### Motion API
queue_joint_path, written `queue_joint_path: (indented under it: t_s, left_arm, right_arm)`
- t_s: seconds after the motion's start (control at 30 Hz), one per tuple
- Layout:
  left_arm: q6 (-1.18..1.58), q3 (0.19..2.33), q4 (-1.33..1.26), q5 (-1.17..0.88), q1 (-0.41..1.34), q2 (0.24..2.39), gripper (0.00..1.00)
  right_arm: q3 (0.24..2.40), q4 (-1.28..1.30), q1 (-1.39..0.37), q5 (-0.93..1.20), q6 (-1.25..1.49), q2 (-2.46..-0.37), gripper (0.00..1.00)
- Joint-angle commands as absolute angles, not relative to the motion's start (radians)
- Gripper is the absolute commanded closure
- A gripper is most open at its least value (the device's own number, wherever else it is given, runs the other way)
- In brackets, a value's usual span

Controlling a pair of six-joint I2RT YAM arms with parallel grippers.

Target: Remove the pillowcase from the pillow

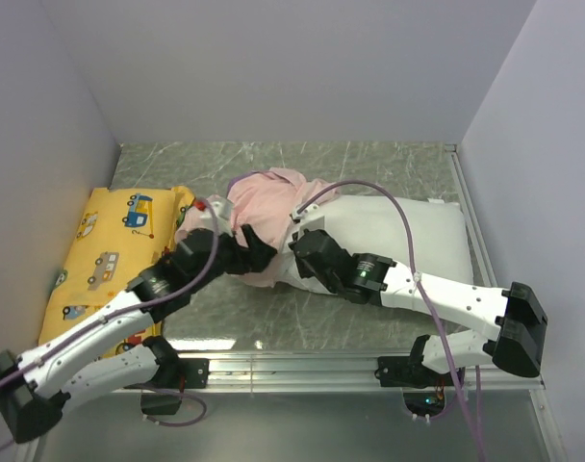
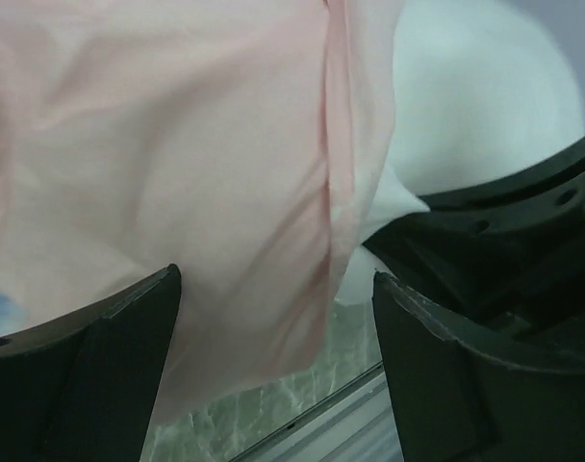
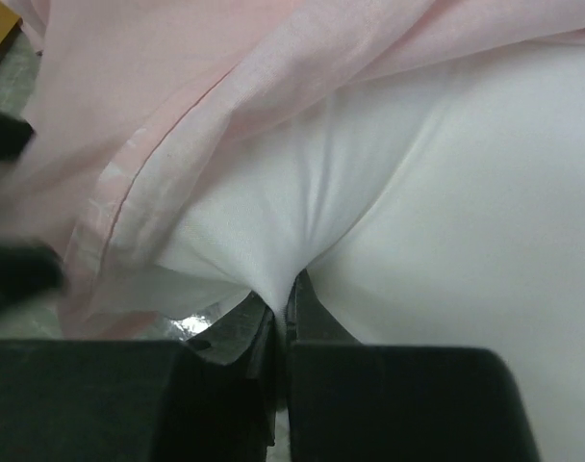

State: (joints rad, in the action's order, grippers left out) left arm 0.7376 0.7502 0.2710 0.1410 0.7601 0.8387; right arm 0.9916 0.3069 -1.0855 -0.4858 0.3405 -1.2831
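Note:
The white pillow [image 1: 408, 236] lies across the table's middle right. The pillowcase [image 1: 268, 207], pale pink side out, is bunched over the pillow's left end. My right gripper [image 1: 300, 252] is shut on a pinch of the pillow's white fabric [image 3: 302, 212] at its near left edge, just beside the pink hem [image 3: 129, 192]. My left gripper [image 1: 259, 247] is open, its jaws wide apart at the hanging pink fabric [image 2: 206, 173], which drapes between the fingers without being clamped. The pillow also shows in the left wrist view [image 2: 475, 96].
A yellow vehicle-print pillow [image 1: 105, 245] lies at the left against the wall. White walls close in the table on three sides. A metal rail [image 1: 302, 366] runs along the near edge. The two grippers are close together at the pillow's near left corner.

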Motion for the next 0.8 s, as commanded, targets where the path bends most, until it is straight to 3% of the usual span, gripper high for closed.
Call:
queue_joint_path:
  t_s: [0.0,0.1,0.2,0.23,0.37,0.6,0.7,0.77]
  left_arm:
    - [0.778,0.785,0.256,0.332,0.94,0.954,0.14]
    - [0.817,0.83,0.32,0.475,1.003,1.046,0.22]
    - [0.921,0.857,0.45,0.65,1.019,1.072,0.39]
    - [0.939,0.861,0.474,0.691,1.019,1.066,0.49]
    - [0.994,0.829,0.531,0.834,1.017,0.941,0.64]
    - [0.982,0.792,0.535,0.862,0.915,0.828,0.8]
    - [0.924,0.762,0.459,0.766,0.815,0.815,0.85]
    - [0.901,0.732,0.405,0.66,0.749,0.821,0.94]
  right_arm:
    - [1.009,0.239,-1.08,-0.469,0.374,-1.281,1.0]
    - [1.014,0.245,-1.077,-0.463,0.38,-1.273,1.0]
    - [1.014,0.27,-1.078,-0.475,0.39,-1.264,1.0]
    - [1.012,0.288,-1.077,-0.488,0.393,-1.258,1.0]
    - [0.986,0.318,-1.066,-0.502,0.402,-1.191,1.0]
    - [0.933,0.357,-1.025,-0.505,0.416,-1.057,1.0]
    - [0.924,0.388,-1.005,-0.502,0.419,-0.997,1.0]
    - [0.922,0.403,-0.991,-0.502,0.422,-0.95,1.0]
